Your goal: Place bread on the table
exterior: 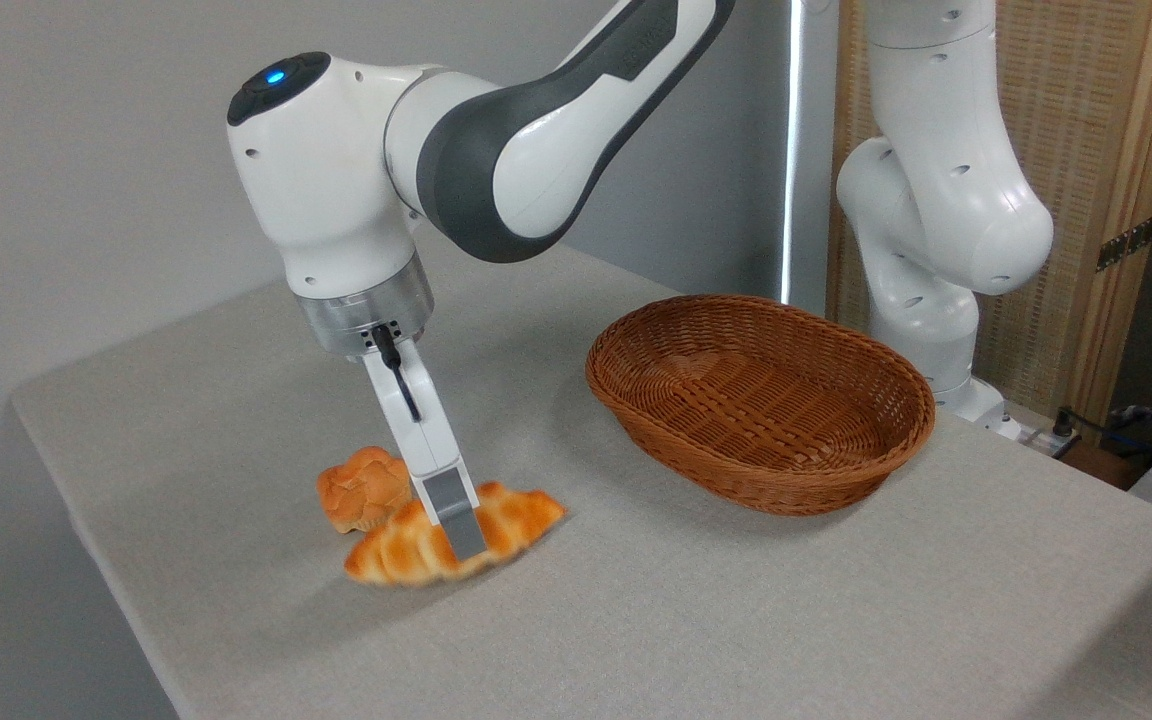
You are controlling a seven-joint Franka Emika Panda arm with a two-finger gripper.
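Note:
The bread (521, 516), a long braided golden-orange loaf, lies low at the grey cloth table (736, 620), left of centre and slightly blurred. Whether it rests on the cloth or hangs just above it I cannot tell. My gripper (460, 532) reaches down from above and straddles the loaf's middle. The near finger (456, 515) is at the loaf's front side, and the far finger is hidden behind the loaf. The grip is opening around the loaf.
A small round knobbly orange bun (364, 488) sits on the cloth right behind the loaf's left end, touching or nearly so. A brown oval wicker basket (911, 420) stands empty to the right. The arm's base (926, 300) rises behind the basket.

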